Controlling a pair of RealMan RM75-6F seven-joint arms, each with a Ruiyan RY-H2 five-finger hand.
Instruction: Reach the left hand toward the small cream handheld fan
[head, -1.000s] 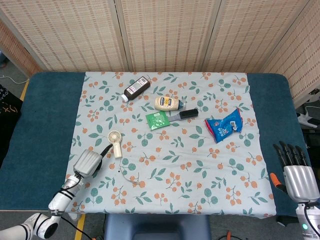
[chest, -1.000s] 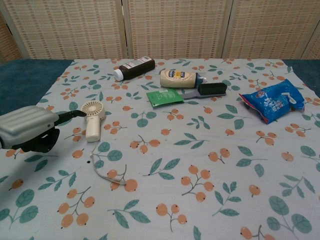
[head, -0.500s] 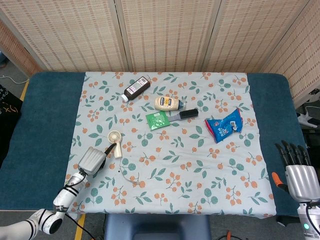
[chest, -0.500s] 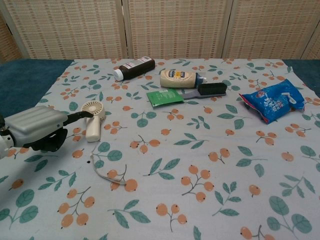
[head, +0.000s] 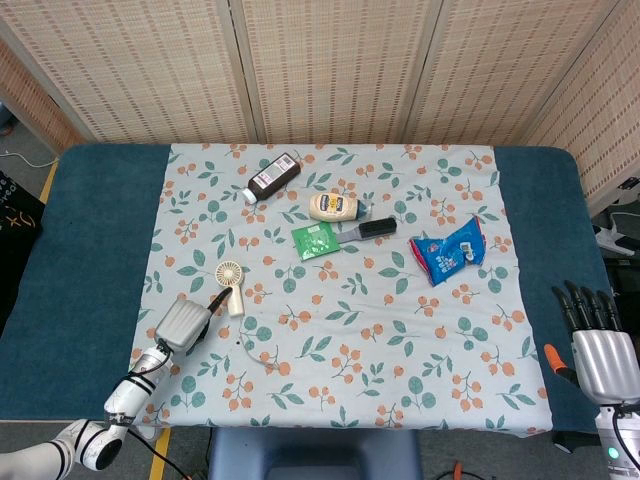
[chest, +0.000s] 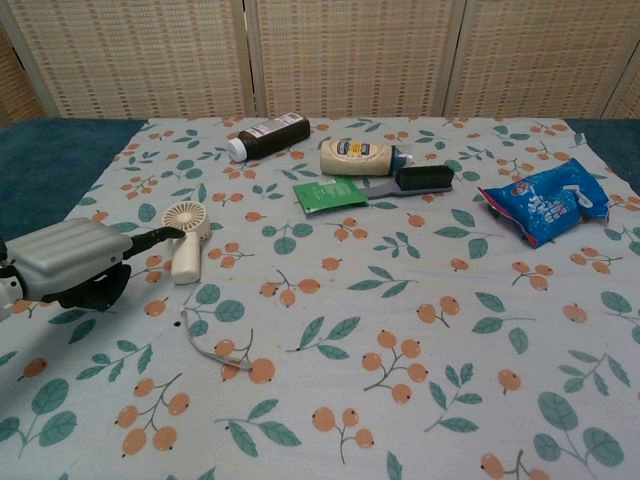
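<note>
The small cream handheld fan (head: 231, 284) (chest: 185, 238) lies on the floral cloth at the left, round head away from me, handle toward me. My left hand (head: 187, 320) (chest: 75, 262) hovers just left of and below the fan. Its dark fingers (chest: 160, 235) stretch toward the fan's head, close to it, and I cannot tell whether they touch. It holds nothing. My right hand (head: 596, 342) stands at the table's right edge, fingers straight and apart, empty; only the head view shows it.
A thin white cord (chest: 212, 350) lies just below the fan. Further back are a dark bottle (head: 273, 177), a cream mayonnaise bottle (head: 334, 207), a green packet (head: 315, 241) and a black brush (head: 364, 230). A blue snack bag (head: 449, 250) sits right.
My left hand moved right toward the fan over the last second, then eased back slightly. The fan stayed where it was, and the right hand shifted slightly to the right.
</note>
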